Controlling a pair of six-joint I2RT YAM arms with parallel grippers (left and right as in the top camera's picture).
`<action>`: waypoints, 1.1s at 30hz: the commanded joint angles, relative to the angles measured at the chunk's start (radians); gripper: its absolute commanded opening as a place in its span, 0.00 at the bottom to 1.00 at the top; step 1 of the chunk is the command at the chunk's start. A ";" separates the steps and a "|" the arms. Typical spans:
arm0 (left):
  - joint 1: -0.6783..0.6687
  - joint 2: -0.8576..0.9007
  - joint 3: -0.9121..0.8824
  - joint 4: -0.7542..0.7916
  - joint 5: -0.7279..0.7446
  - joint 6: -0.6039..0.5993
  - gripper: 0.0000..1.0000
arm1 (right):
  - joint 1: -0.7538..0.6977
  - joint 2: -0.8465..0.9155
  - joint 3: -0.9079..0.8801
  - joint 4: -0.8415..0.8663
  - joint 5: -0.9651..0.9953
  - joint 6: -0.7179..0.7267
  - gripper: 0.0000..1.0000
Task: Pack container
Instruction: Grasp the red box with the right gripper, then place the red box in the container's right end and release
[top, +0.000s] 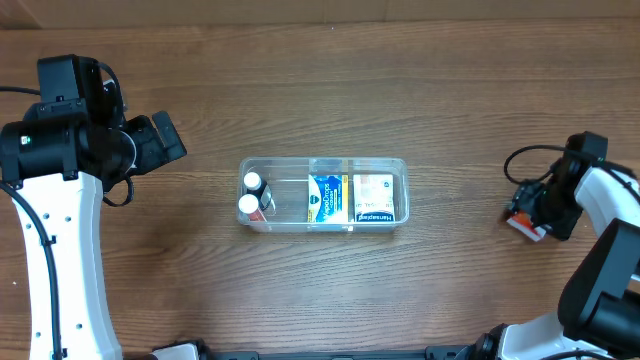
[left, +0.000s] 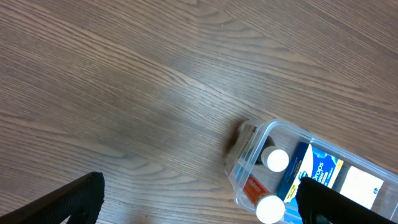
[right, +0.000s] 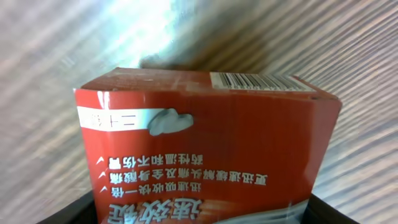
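The clear plastic container (top: 290, 162) sits in the middle of the table. It holds two white-capped bottles (top: 250, 194) at its left end, a blue box (top: 325, 198) and a white-and-blue box (top: 373, 198). My left gripper (top: 165, 140) is open and empty, raised to the container's left. In the left wrist view its fingers (left: 199, 202) spread wide, with the container's corner (left: 245, 152) at the lower right. My right gripper (top: 540, 208) is at the far right of the table, shut on a red box (top: 522, 223). This box (right: 205, 143) fills the right wrist view between the fingers (right: 205, 214).
Wooden table (top: 320, 80) all around. The right arm's cable (top: 520, 160) loops beside the right gripper. The left arm's white body (top: 60, 250) runs down the left side.
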 joint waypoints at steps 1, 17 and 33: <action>0.004 -0.005 0.001 0.003 0.000 0.020 1.00 | -0.001 -0.098 0.100 -0.046 -0.032 0.068 0.73; 0.004 -0.005 0.001 -0.001 0.000 0.019 1.00 | 0.473 -0.459 0.327 -0.309 -0.172 0.200 0.63; 0.004 -0.005 0.001 -0.006 -0.001 0.020 1.00 | 0.962 -0.183 0.328 -0.226 -0.027 0.324 0.65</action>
